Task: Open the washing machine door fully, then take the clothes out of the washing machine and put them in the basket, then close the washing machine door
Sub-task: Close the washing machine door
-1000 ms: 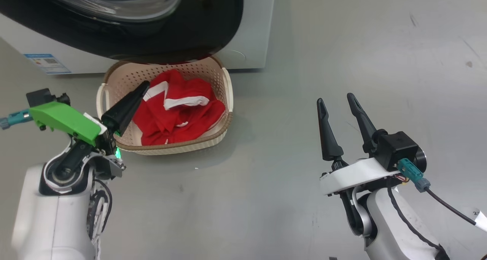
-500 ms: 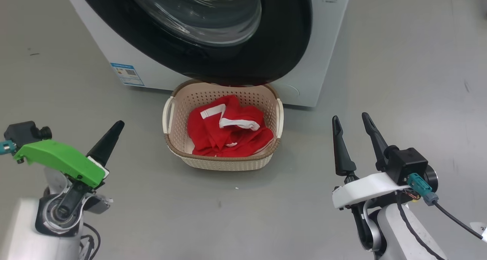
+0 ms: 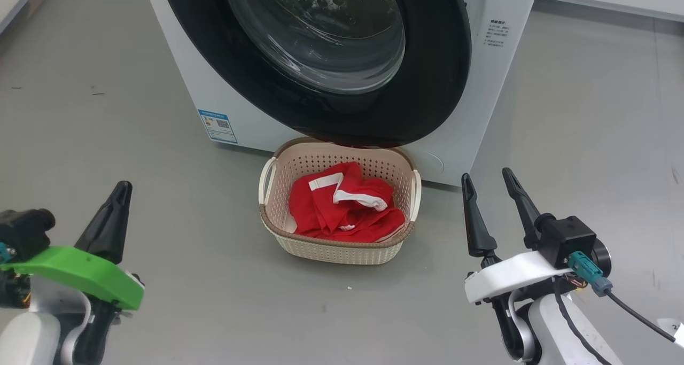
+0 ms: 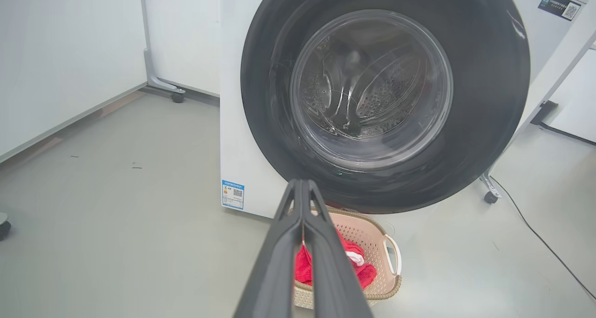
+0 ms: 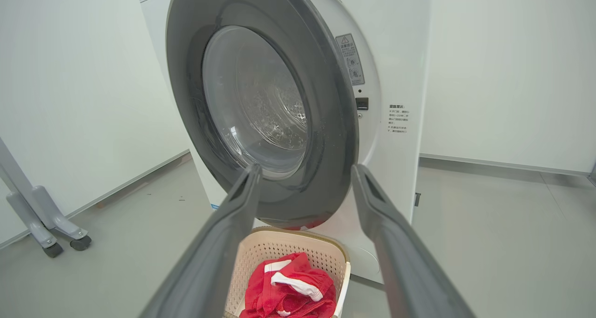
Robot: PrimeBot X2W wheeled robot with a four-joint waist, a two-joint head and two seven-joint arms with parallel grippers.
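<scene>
Green wrist cover [image 3: 75,274], black fingers [image 3: 473,215], white arms [image 3: 26,339]

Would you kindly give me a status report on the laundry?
Left gripper shut, empty; right gripper open, empty. Clothes in basket. Washing machine door looks closed. Basket just below it.

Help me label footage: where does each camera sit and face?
Head view: on the head, facing down at the basket before the washing machine; left gripper, right gripper show.
Left wrist view: on that wrist, along shut fingers toward the washing machine door.
Right wrist view: on that wrist, between its open fingers, door seen obliquely.
All share the clothes in the basket.
</scene>
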